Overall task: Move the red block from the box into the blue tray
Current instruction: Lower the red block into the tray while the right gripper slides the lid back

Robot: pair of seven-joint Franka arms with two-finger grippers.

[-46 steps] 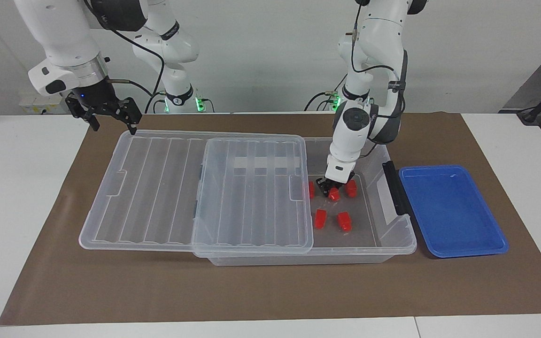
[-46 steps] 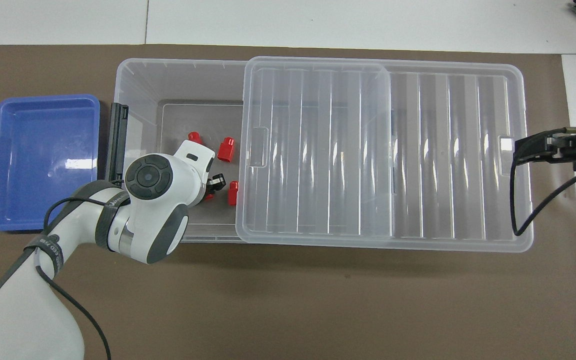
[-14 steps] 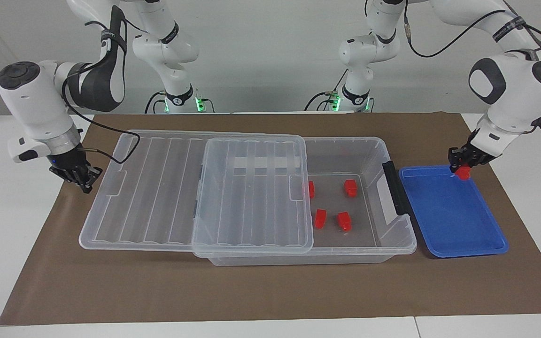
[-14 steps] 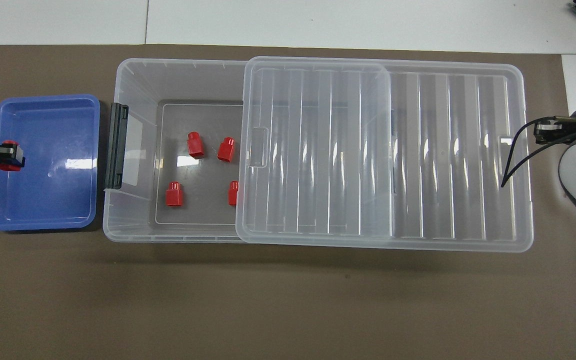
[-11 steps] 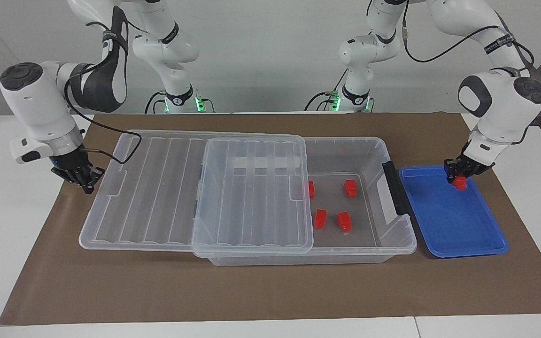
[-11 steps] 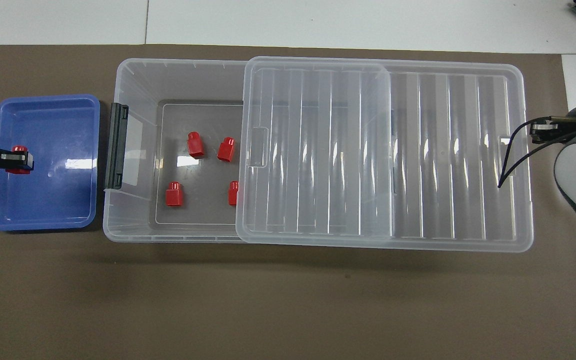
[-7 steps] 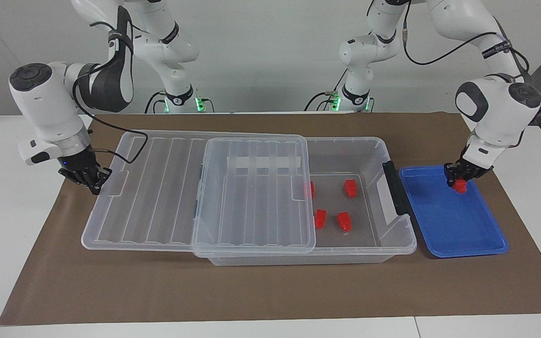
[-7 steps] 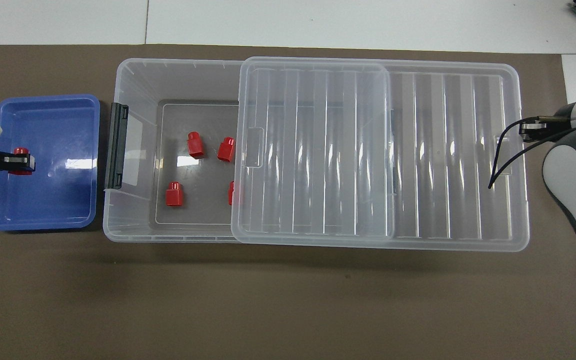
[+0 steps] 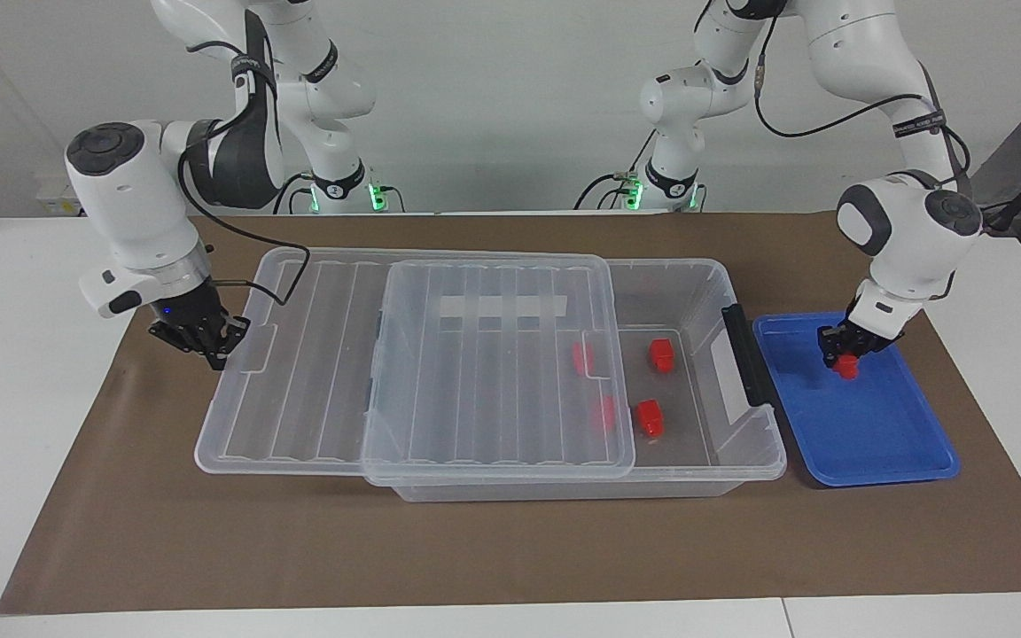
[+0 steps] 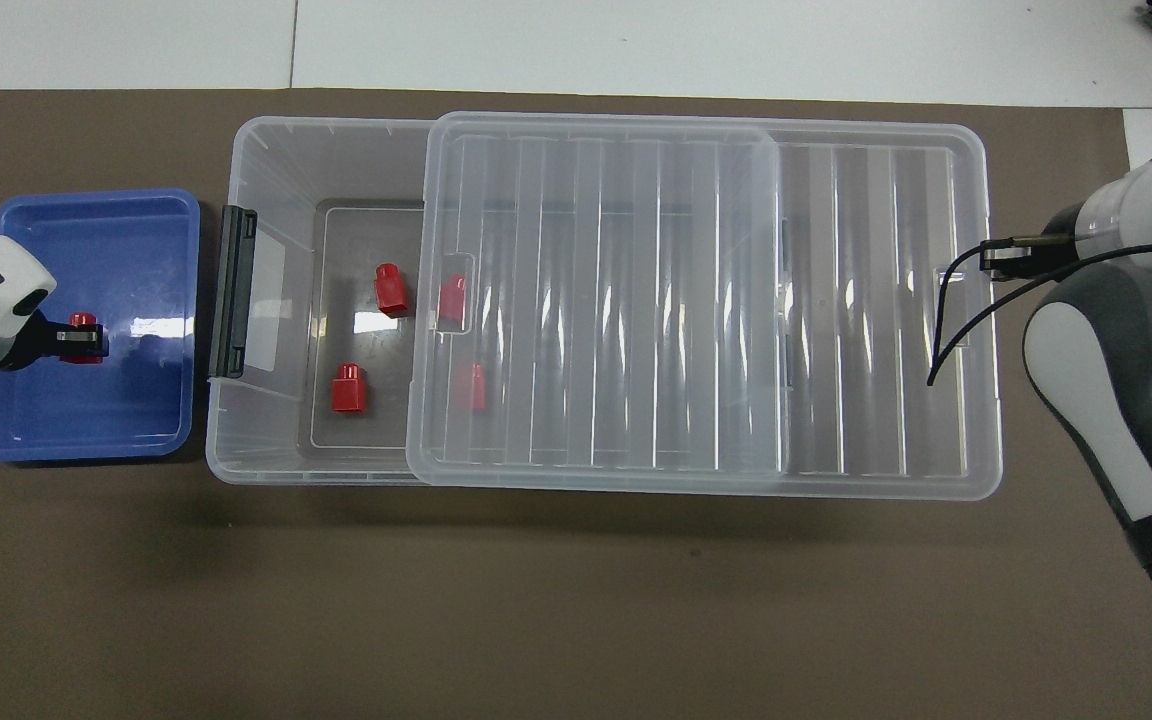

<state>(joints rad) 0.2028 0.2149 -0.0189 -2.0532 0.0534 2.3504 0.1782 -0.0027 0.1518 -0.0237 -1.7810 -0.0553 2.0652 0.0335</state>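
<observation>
My left gripper (image 9: 841,353) is shut on a red block (image 9: 846,366) and holds it low inside the blue tray (image 9: 883,447); I cannot tell if the block touches the floor. It also shows in the overhead view (image 10: 82,337), in the tray (image 10: 136,235). The clear box (image 9: 745,452) holds two uncovered red blocks (image 9: 661,354) (image 9: 650,416). Two more show through the ribbed lid (image 9: 475,381). My right gripper (image 9: 212,347) is shut and touches the lid's end at the right arm's end of the table.
The box's dark grey handle (image 9: 745,354) faces the tray. A white tape strip (image 9: 502,307) shows through the lid. Box and tray stand on a brown mat (image 9: 475,549) on the white table. The lid (image 10: 696,300) overhangs the box toward the right arm's end.
The lid has slid toward the left arm's end with my right gripper at its end, now covering two blocks. My left gripper has carried the red block further over the tray and lower.
</observation>
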